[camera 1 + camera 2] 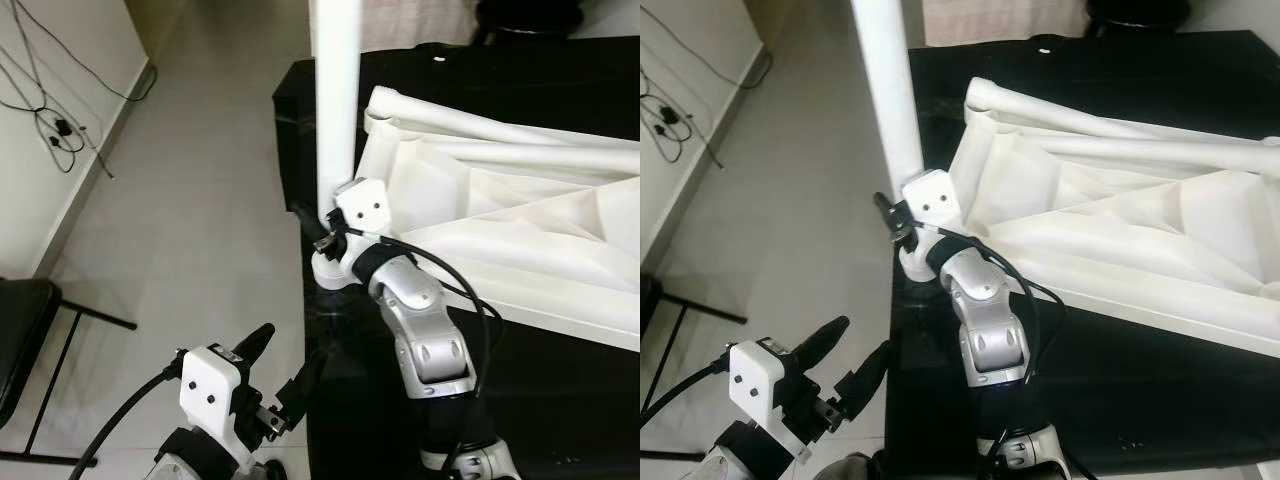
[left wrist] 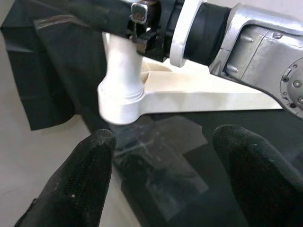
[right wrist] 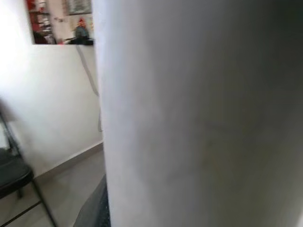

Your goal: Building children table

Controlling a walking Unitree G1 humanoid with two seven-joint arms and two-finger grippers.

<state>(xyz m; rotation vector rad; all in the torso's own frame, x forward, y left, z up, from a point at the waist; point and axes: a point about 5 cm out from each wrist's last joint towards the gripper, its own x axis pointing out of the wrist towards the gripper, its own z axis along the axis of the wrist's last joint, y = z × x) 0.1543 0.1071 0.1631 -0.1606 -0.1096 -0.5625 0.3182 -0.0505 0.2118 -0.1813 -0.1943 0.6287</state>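
right gripper (image 1: 322,228) is up against the upright white table leg (image 1: 334,90) seated in the upside-down tabletop (image 1: 520,225), left gripper (image 1: 275,365) hangs wide open nearby

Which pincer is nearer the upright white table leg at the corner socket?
Right. The right pincer is against the white table leg just above the corner socket. The left pincer hangs lower, off the black table's edge, fingers apart, pointing toward that socket.
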